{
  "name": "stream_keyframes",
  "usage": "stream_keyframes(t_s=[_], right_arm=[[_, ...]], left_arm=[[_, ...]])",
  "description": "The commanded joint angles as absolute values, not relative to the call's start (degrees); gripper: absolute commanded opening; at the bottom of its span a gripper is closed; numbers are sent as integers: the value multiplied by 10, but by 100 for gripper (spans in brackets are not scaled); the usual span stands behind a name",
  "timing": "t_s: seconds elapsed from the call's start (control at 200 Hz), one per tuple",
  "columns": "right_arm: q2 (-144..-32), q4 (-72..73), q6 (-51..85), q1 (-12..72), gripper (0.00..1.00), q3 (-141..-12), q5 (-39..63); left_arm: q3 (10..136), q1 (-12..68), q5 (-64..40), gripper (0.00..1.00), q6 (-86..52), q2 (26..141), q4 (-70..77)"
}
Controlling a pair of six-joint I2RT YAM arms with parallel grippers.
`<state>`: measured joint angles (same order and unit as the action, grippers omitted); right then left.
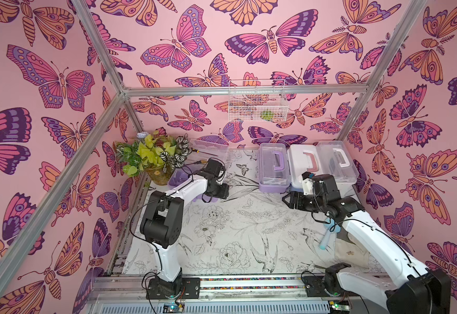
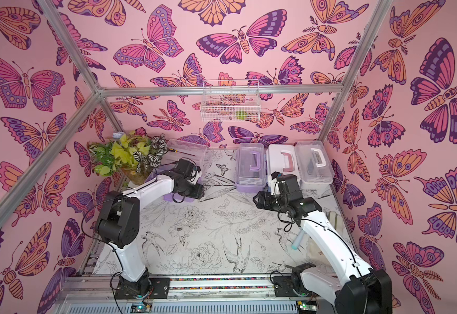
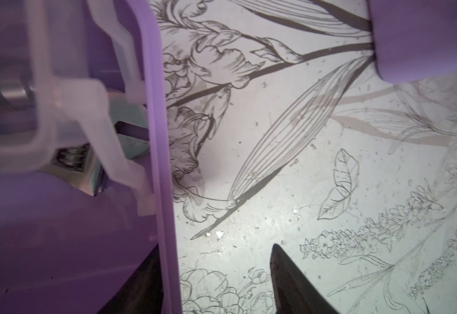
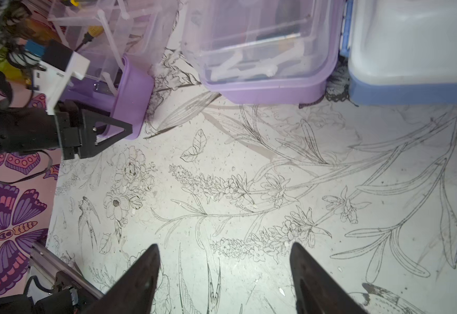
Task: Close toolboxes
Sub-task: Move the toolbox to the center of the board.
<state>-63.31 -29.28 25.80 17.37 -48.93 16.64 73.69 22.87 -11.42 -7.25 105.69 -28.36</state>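
An open lilac toolbox [image 1: 175,180] [image 4: 133,89] sits by the plant, its clear lid [image 1: 208,148] tipped back. My left gripper [image 1: 221,193] [image 2: 198,193] [image 3: 213,247] [image 4: 105,133] is open astride the box's right wall: one finger inside, the other over the table. Three shut toolboxes line the back right: lilac [image 1: 273,168] [image 4: 262,54], light-blue with a white lid [image 1: 303,165] [image 4: 412,54], and white with a clear lid [image 1: 336,163]. My right gripper [image 1: 287,199] [image 2: 257,199] [image 4: 224,244] hangs open over bare table in front of them.
A potted plant [image 1: 151,160] crowds the open box's left side. A white wire basket [image 1: 257,100] hangs on the back wall. A blue brush [image 1: 330,233] and a cloth [image 1: 353,252] lie under my right arm. Metal tools [image 3: 72,160] lie inside the open box.
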Motion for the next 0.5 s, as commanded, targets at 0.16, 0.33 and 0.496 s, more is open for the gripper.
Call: stream_keyframes(t_s=[0.16,0.33,0.496], right_arm=[[-629,-279,302,173,74,-423,188],[-601,-267,339,169,68,-361,199],[-562,-230,384,169,59,-308,235]], left_arm=[[650,372,-184,63,-203,1006,-239],[604,437,-182,65,-295,973,-159],[602,454,-276,69,-337,1006,-32]])
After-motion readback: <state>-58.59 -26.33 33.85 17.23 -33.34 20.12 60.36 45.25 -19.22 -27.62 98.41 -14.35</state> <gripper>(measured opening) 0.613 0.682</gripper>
